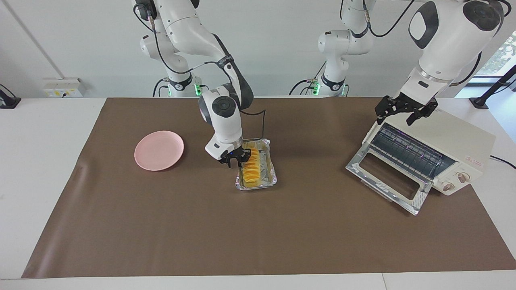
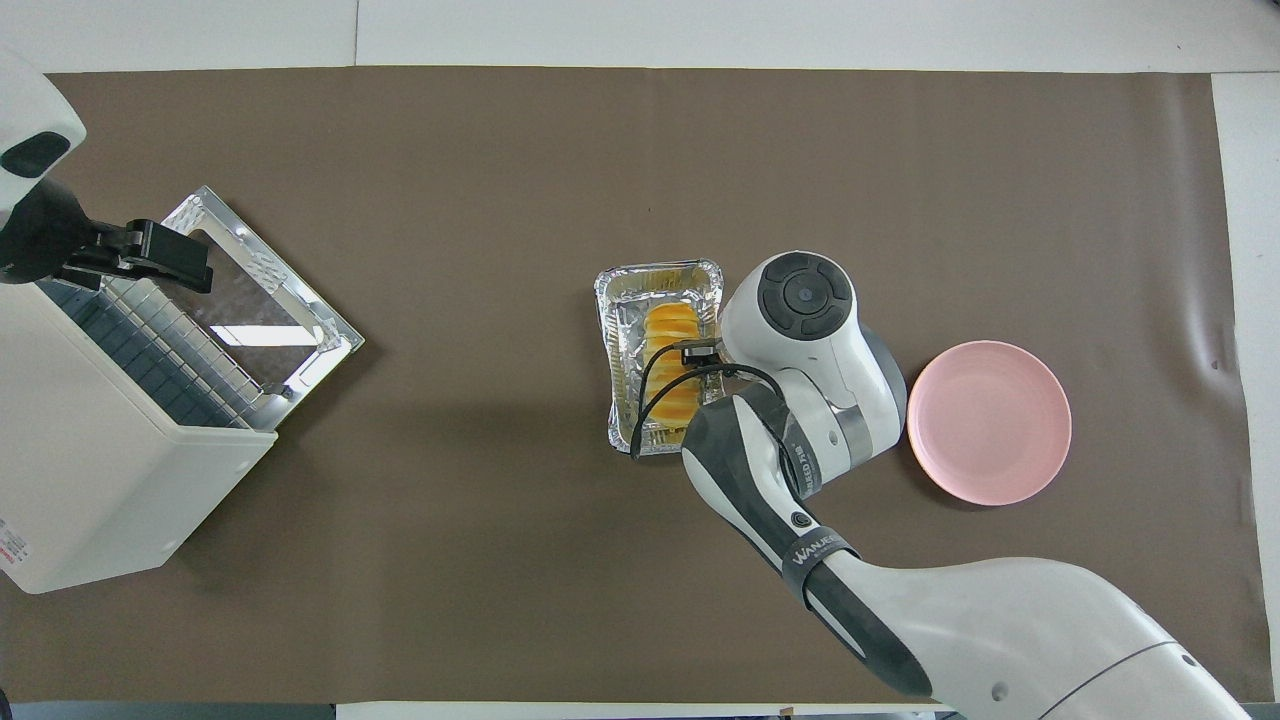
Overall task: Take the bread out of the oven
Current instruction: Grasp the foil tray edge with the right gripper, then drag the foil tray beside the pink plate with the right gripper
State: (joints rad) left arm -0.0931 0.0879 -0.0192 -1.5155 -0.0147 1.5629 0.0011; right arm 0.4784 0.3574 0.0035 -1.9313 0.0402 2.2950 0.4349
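The yellow-orange bread (image 1: 250, 170) lies in a crinkled foil tray (image 1: 269, 174) on the brown mat, mid-table, outside the oven. My right gripper (image 1: 236, 159) is down at the tray's long wall on the plate's side, its fingers drawn together on the rim right beside the bread (image 2: 668, 330). The cream-white oven (image 1: 455, 139) stands at the left arm's end with its glass door (image 1: 387, 181) dropped open and its wire rack bare. Above the oven's top front edge, my left gripper (image 1: 405, 111) hangs open and holds nothing.
A round pink plate (image 1: 159, 150) lies on the mat toward the right arm's end, beside the tray (image 2: 612, 345). The plate (image 2: 988, 421) carries nothing. The oven's open door (image 2: 255, 290) juts out over the mat.
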